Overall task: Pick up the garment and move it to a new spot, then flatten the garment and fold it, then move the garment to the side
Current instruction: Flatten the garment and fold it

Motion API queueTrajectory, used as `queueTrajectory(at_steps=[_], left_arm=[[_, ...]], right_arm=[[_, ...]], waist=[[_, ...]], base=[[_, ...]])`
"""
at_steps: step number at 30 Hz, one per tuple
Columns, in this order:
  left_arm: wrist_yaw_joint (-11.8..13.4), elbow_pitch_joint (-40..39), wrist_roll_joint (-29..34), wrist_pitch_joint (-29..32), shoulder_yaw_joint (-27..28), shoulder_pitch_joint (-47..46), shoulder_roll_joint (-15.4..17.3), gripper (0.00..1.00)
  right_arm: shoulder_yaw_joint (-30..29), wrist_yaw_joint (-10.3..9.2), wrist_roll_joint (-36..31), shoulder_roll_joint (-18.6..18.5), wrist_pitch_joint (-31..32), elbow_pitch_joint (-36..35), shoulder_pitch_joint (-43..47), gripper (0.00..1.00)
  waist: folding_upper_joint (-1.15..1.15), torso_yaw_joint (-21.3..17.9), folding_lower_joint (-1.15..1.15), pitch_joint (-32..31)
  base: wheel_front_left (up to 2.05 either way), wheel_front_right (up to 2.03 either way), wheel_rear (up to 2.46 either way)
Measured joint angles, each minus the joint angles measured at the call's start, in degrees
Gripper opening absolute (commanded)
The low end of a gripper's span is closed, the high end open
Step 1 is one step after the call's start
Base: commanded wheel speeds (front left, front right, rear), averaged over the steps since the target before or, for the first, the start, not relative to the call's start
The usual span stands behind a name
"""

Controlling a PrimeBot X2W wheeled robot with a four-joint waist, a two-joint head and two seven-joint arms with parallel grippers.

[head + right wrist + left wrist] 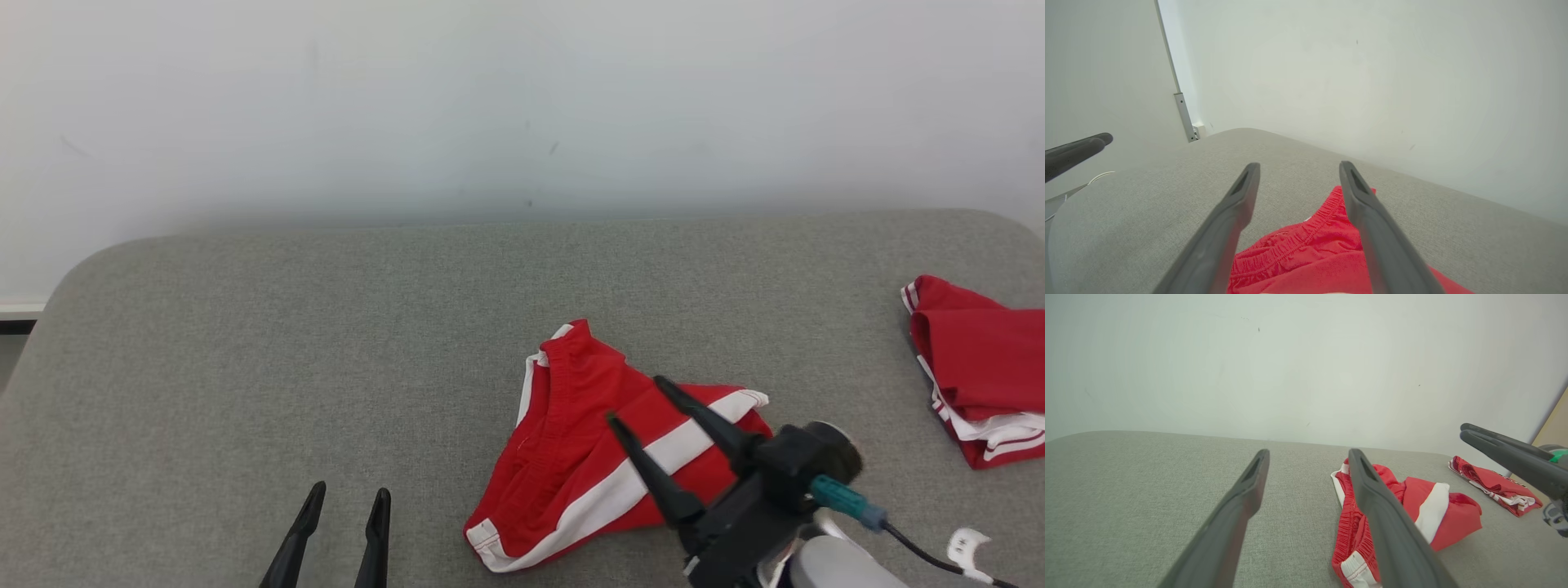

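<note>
Both stand wide open and empty: left gripper (351,490) at lower left, right gripper (634,398) over the crumpled garment (563,441) at lower centre. Probably already moved; flattening, folding and setting aside remain.

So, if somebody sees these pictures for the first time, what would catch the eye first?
The bright red garment with a white stripe, lying rumpled on the grey surface right of centre, stands out first. The right gripper hovers over it with fingers apart, holding nothing. A second red garment lies at the right edge.
</note>
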Motion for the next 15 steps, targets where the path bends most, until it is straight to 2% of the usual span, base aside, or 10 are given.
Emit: queueTrajectory(at_steps=[3, 7, 11, 15], left_arm=[[0.1, -0.4, 0.0, 0.0, 0.3, 0.0, 0.0, 1.00], [0.0, -0.5, 0.0, 0.0, 0.2, 0.0, 0.0, 1.00], [-1.9, 2.6, 0.9, 0.0, -0.7, 0.2, 0.2, 1.00], [-3.6, 8.8, 6.4, 0.0, -4.9, -1.2, 4.5, 1.00]], right_arm=[[-8.5, 0.00, -1.7, -0.3, 0.0, 0.0, 3.9, 1.00], [-16.6, 0.00, -3.5, -0.1, 0.0, 0.1, 9.4, 1.00], [-21.2, 0.00, -4.9, 0.5, 0.0, -0.3, 13.3, 1.00], [-23.0, 0.00, -5.9, 0.8, 0.0, -0.5, 15.2, 1.00]], waist=[[0.00, -0.7, 0.00, -0.2], [0.00, -1.6, 0.00, -0.3], [0.00, -2.5, 0.00, -0.4], [0.00, -3.5, 0.00, -0.1]], base=[[0.00, 0.00, 0.00], [0.00, 0.00, 0.00], [0.00, 0.00, 0.00], [0.00, 0.00, 0.00]])
